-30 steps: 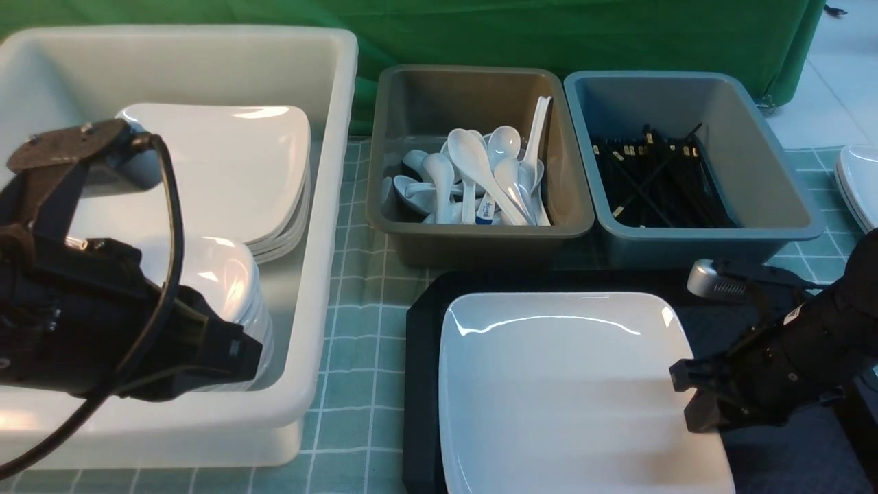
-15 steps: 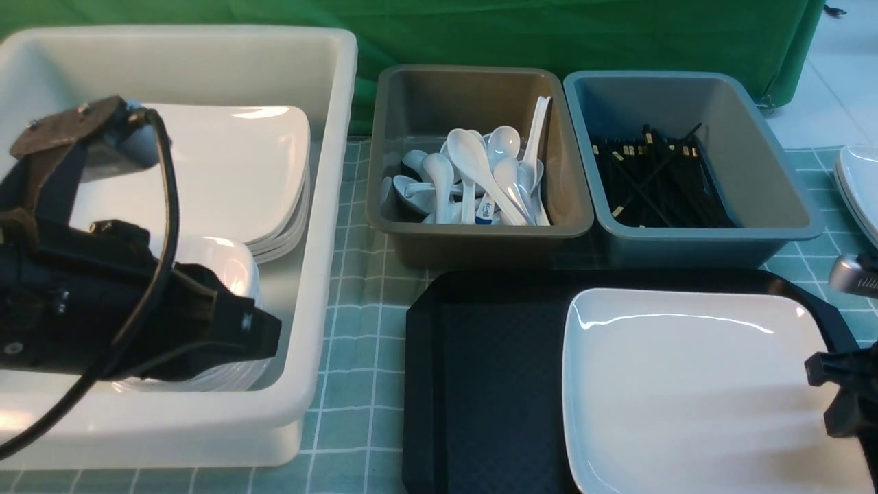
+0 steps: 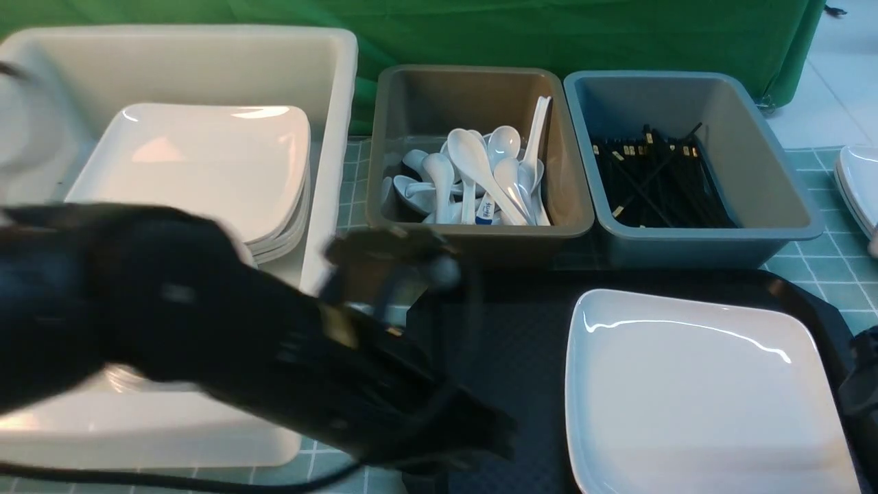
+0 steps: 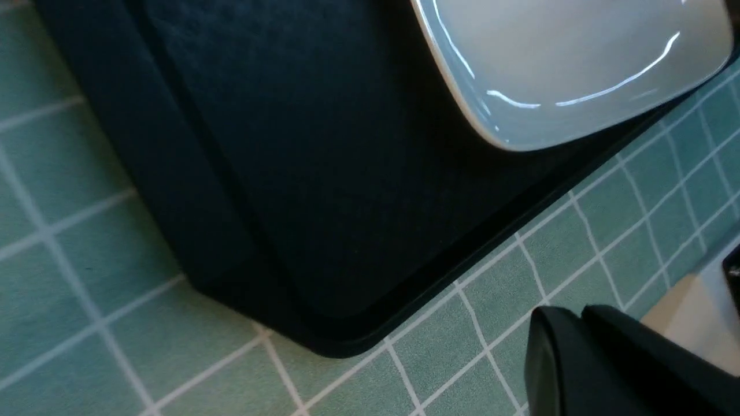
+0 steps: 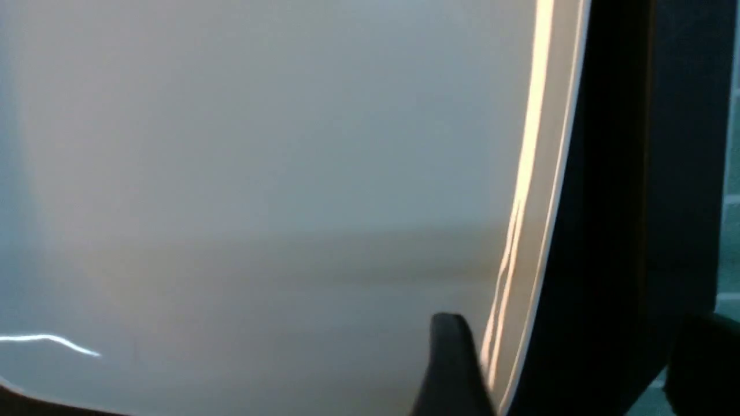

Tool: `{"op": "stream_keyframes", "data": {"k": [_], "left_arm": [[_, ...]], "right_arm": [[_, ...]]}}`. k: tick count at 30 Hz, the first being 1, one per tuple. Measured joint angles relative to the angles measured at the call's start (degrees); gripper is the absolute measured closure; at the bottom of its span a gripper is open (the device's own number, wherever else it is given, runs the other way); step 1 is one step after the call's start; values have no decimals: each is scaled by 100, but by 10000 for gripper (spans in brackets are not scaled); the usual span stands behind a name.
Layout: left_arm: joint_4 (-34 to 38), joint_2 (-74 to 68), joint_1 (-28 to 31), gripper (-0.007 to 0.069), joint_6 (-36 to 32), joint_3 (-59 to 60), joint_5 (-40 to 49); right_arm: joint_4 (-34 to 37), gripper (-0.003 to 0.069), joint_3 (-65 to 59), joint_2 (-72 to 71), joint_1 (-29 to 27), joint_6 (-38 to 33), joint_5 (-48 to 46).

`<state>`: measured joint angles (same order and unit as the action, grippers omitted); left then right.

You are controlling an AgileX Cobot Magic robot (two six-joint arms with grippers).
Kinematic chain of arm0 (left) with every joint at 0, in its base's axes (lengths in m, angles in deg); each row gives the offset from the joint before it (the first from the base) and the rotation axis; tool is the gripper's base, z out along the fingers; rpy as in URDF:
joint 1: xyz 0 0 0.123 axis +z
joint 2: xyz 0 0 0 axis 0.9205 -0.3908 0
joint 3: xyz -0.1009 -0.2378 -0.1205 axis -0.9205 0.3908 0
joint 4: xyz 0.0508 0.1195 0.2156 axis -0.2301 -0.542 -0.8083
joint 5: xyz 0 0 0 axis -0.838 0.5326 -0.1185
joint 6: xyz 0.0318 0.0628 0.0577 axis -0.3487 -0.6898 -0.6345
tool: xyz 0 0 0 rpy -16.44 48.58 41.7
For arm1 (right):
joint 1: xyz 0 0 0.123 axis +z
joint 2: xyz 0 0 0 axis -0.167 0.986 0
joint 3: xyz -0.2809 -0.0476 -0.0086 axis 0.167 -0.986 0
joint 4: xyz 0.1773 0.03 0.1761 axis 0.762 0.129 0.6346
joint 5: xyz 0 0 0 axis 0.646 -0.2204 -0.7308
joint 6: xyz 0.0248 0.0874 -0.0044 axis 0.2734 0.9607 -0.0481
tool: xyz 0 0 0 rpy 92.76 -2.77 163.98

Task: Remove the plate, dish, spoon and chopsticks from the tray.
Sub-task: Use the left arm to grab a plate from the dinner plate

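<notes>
The white square plate (image 3: 699,398) lies on the right half of the black tray (image 3: 501,322), which holds nothing else. My right gripper (image 5: 572,370) is open at the plate's right rim. One of its fingers (image 5: 451,364) is over the plate (image 5: 260,173) and the other is outside the tray rim (image 5: 613,202). My left arm is a blurred sweep across the front left, its gripper (image 3: 487,432) over the tray's front-left corner. In the left wrist view that gripper (image 4: 572,315) is shut and empty, beside the tray corner (image 4: 324,173). The dish is hidden.
A big white tub (image 3: 329,171) on the left holds a stack of square plates (image 3: 199,165). Behind the tray, an olive tub (image 3: 480,237) holds several white spoons (image 3: 480,171) and a blue-grey tub (image 3: 706,243) holds black chopsticks (image 3: 651,178). More white plates (image 3: 857,178) sit at the right edge.
The plate slid to the right side of the tray and now lies flat. My right gripper opened and let go of its rim. My left arm swung from the white tub over to the tray.
</notes>
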<state>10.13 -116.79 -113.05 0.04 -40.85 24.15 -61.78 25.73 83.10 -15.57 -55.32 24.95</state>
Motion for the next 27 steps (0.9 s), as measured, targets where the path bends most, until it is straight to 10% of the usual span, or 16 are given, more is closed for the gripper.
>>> {"op": "stream_keyframes", "data": {"k": [15,21,27], "left_arm": [[112,-2625,-255,37,511,-1622,-426],[403,-2947,-255,54,512,-1676,-861],[558,-3091,-255,256,542,-1691,-937]], "right_arm": [[6,264,0,-1414,56,0,23],[6,264,0,-1414,56,0,137],[18,264,0,-1414,56,0,221]]}}
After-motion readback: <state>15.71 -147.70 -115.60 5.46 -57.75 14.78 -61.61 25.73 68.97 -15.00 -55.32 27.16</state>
